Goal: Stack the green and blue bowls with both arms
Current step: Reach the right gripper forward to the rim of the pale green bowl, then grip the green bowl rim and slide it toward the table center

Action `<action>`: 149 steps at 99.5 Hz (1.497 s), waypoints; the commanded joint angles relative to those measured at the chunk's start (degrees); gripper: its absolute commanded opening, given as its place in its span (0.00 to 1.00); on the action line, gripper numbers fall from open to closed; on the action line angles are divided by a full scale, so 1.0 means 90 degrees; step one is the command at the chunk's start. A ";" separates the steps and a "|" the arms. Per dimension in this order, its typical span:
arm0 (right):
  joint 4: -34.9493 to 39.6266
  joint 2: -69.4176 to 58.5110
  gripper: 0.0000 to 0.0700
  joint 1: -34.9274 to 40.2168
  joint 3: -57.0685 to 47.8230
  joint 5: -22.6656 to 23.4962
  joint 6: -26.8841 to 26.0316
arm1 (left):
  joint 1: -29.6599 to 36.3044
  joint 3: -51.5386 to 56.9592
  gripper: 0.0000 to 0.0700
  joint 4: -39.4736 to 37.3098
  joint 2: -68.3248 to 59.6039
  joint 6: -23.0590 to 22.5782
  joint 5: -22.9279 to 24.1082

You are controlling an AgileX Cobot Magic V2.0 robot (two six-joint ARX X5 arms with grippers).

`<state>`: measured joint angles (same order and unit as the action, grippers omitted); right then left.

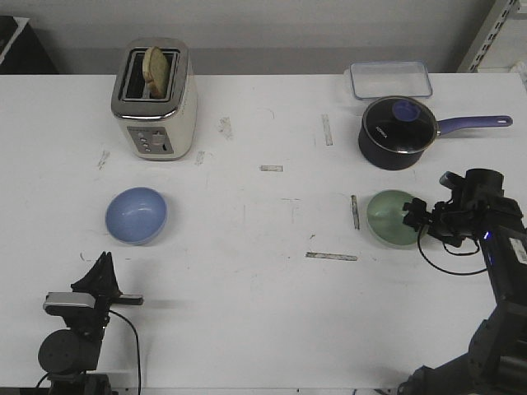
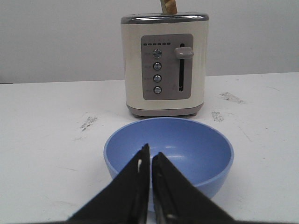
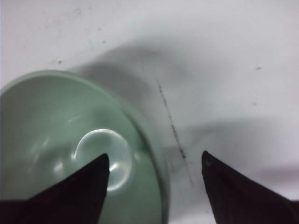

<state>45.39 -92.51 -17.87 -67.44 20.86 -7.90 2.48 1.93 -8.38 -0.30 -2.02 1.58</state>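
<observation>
The light blue bowl [image 1: 136,216] stands upright on the left of the white table. My left gripper [image 1: 104,263] hangs near the front edge, a short way in front of it. In the left wrist view the bowl [image 2: 187,149] lies just beyond that gripper [image 2: 150,153], which is shut and empty. The pale green bowl [image 1: 387,218] stands on the right. My right gripper [image 1: 410,219] is at its right rim. In the right wrist view this gripper [image 3: 155,157] is open and straddles the rim of the green bowl [image 3: 46,121], one finger over the inside, one outside.
A cream toaster [image 1: 155,99] with a slice of bread stands at the back left, behind the blue bowl, and shows in the left wrist view [image 2: 163,65]. A dark blue lidded saucepan [image 1: 398,132] and a clear container [image 1: 389,80] stand behind the green bowl.
</observation>
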 commanded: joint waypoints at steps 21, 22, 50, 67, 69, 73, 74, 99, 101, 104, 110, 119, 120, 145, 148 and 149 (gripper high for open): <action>-0.0131 -0.0270 0.02 0.0100 -0.0124 -0.0143 0.0046 | 0.0000 -0.0136 0.00 -0.0075 0.0012 -0.0036 0.0017; -0.0129 -0.0267 0.01 0.0100 -0.0124 -0.0158 0.0046 | 0.0000 -0.0136 0.00 -0.0075 0.0012 -0.0036 0.0017; -0.0148 0.0187 0.00 0.0221 -0.0141 -0.0294 0.0049 | 0.0000 -0.0136 0.00 -0.0078 0.0012 -0.0036 0.0017; -0.0282 0.0644 0.00 0.0665 -0.0141 -0.0294 -0.0087 | 0.0000 -0.0136 0.00 -0.0078 0.0012 -0.0036 0.0017; -0.0289 0.0665 0.00 0.0758 -0.0141 -0.0294 -0.0155 | 0.0000 -0.0136 0.00 -0.0075 0.0012 -0.0036 0.0017; -0.0306 0.0695 0.00 0.0962 -0.0141 -0.0284 -0.0294 | 0.0000 -0.0136 0.00 -0.0078 0.0012 -0.0036 0.0017; -0.0308 0.0695 0.00 0.1015 -0.0141 -0.0279 -0.0330 | 0.0000 -0.0136 0.00 -0.0078 0.0012 -0.0036 0.0017; -0.0583 0.0668 0.00 0.2586 -0.0136 -0.0153 -0.1336 | 0.0000 -0.0136 0.00 -0.0075 0.0012 -0.0036 0.0017; -0.0636 0.0665 0.00 0.2727 -0.0136 -0.0153 -0.1435 | 0.0000 -0.0136 0.00 -0.0075 0.0012 -0.0036 0.0017; -0.0704 0.0656 0.00 0.2934 -0.0136 -0.0155 -0.1574 | 0.0000 -0.0136 0.00 -0.0078 0.0012 -0.0036 0.0017; -0.0792 0.0636 0.00 0.3337 -0.0136 -0.0160 -0.1802 | 0.0000 -0.0136 0.00 -0.0075 0.0012 -0.0036 0.0017; -0.0952 0.0527 0.00 0.3857 -0.0136 -0.0165 -0.2120 | 0.0000 -0.0136 0.00 -0.0075 0.0012 -0.0036 0.0017; -0.0974 0.0508 0.00 0.3905 -0.0136 -0.0172 -0.2149 | 0.0000 -0.0136 0.00 -0.0075 0.0012 -0.0036 0.0017; -0.1751 -0.0262 0.01 0.4702 -0.0136 -0.0180 -0.2540 | 0.0000 -0.0136 0.00 -0.0078 0.0012 -0.0036 0.0017; -0.1790 -0.0306 0.01 0.4704 -0.0136 -0.0175 -0.2586 | 0.0000 -0.0136 0.00 -0.0075 0.0012 -0.0036 0.0017; -0.1804 -0.0325 0.01 0.4704 -0.0136 -0.0177 -0.2596 | 0.0000 -0.0136 0.00 -0.0078 0.0012 -0.0036 0.0017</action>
<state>30.20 -93.62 24.05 -67.79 19.33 -29.15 2.48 1.93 -8.38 -0.30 -2.02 1.58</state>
